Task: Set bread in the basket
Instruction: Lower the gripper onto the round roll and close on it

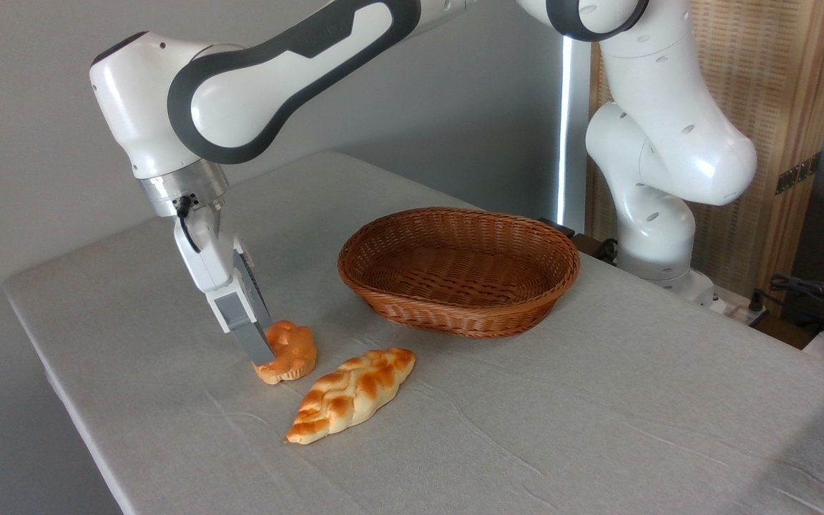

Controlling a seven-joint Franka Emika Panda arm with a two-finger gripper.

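- The white Franka arm's two-finger gripper (263, 352) is reaching down at the left side of the grey cloth-covered table (598, 429), its grey fingers (251, 337) at the left flank of the small round knotted bun with an orange-golden crust (290, 352).
- Only the near finger is showing clearly, so I cannot tell whether the gripper is pinching the bun or not.
- The bun is sitting on the cloth, tipped slightly up toward the fingers.
- The longer braided, leaf-shaped golden loaf (351, 395) is lying just beside the bun, to its lower right.
- The shallow oval basket of woven brown wicker (458, 318) is standing apart, further back and to the right.
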